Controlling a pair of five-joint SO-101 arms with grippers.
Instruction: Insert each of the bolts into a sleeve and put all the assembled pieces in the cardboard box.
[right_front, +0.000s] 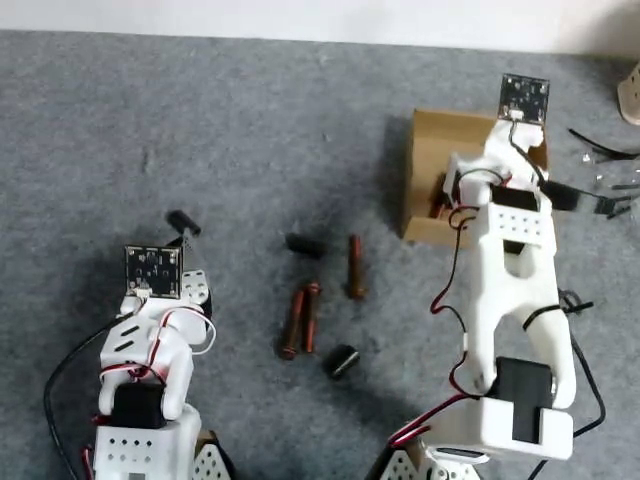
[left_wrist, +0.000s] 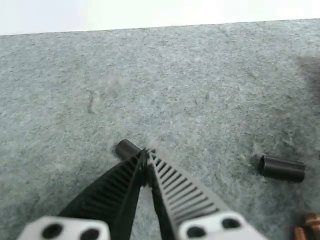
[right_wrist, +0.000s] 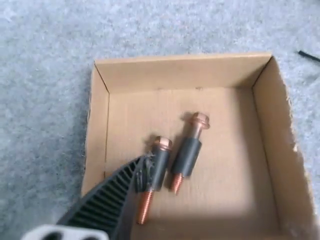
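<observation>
Left gripper (left_wrist: 146, 157): jaws pressed shut, nothing between them, tips above the end of a black sleeve (left_wrist: 126, 148) lying on the grey table (left_wrist: 200, 90). Right gripper (right_wrist: 142, 167): over the cardboard box (right_wrist: 97, 130), above one assembled piece (right_wrist: 159, 165). Its jaws are open, not pinching that piece. Second assembled piece (right_wrist: 191, 149) lies just beside the first, not touching.

High view: the box sits at 2 o'clock of the loose cluster mid-table, and the left gripper's sleeve at 10 o'clock. The cluster holds a second sleeve (right_front: 305, 244), a lone bolt (right_front: 354, 266), a pair of bolts (right_front: 293, 322) lying side by side and a third sleeve (right_front: 342, 361).

Risks, as I judge them:
- Shut tips pushing on the round sleeve could roll it away, so the jaws need to open first.
- If the right jaws close on a piece, lifting could drag the piece back out of the box.
- The paired bolts lie close, so a grasp may catch both.
</observation>
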